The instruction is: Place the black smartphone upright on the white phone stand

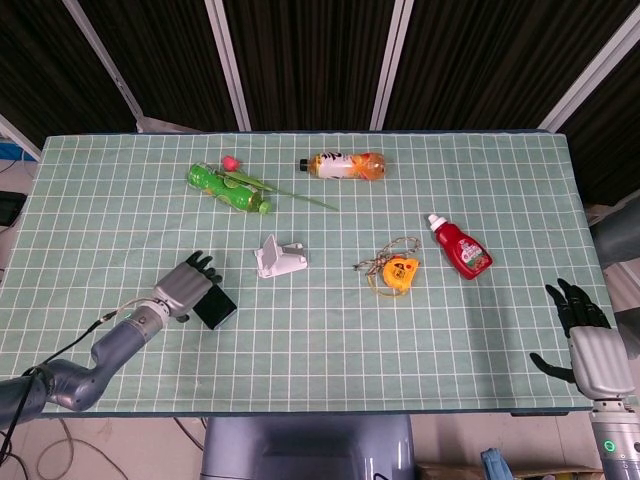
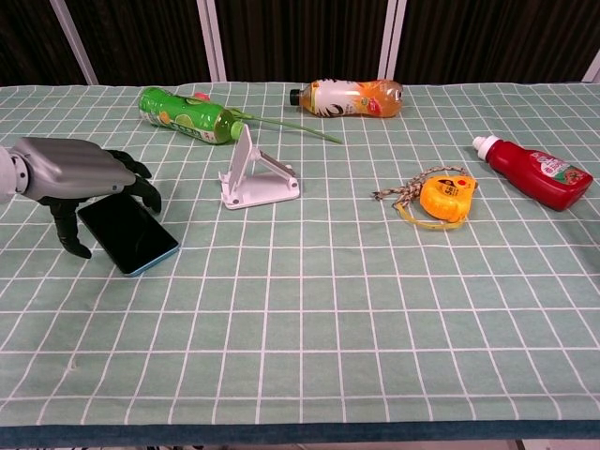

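Observation:
The black smartphone (image 2: pixel 134 238) lies flat on the green checked cloth, screen up, left of the white phone stand (image 2: pixel 257 175). In the head view the phone (image 1: pixel 217 309) shows partly under my left hand (image 1: pixel 186 286), and the stand (image 1: pixel 277 258) sits just right of it. My left hand (image 2: pixel 80 176) hovers over the phone's far left end, fingers spread and curved down around it, thumb at the near side; it holds nothing. My right hand (image 1: pixel 588 340) hangs open at the table's right front corner, far from both.
A green bottle (image 2: pixel 187 114) with a pink-tipped stem lies behind the stand. An orange juice bottle (image 2: pixel 349 97) lies at the back. A yellow tape measure (image 2: pixel 444 199) and a red ketchup bottle (image 2: pixel 538 172) lie to the right.

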Motion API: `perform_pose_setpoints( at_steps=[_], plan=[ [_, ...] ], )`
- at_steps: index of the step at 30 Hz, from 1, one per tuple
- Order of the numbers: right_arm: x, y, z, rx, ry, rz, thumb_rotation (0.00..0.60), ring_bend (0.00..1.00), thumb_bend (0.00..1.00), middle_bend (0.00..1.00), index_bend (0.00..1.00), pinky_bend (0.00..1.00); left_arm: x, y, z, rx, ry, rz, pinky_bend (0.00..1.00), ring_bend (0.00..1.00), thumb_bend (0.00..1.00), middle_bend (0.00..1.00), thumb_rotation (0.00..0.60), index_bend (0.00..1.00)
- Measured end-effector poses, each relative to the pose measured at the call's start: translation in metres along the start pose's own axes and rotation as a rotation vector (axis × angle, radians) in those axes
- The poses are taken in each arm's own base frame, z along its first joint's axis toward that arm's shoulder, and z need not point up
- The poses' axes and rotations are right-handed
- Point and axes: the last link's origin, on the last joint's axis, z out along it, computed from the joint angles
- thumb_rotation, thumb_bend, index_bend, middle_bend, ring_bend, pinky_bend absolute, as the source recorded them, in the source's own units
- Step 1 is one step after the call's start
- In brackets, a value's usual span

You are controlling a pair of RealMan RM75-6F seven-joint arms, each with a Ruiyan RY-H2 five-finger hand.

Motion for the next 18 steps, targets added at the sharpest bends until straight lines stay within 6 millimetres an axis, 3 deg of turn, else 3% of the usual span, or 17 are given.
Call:
perform_pose_setpoints(
  at_steps=[18],
  plan=[
    [-0.0001,0.0000,0.0000,-0.001,0.000,0.000,0.600,0.00,0.26,0.00,0.00,0.19,-0.0045,0.0012,0.0025,0.007,0.005,-0.013,0.00,0.00,0.11,0.27,0.600,0.26]
  ],
)
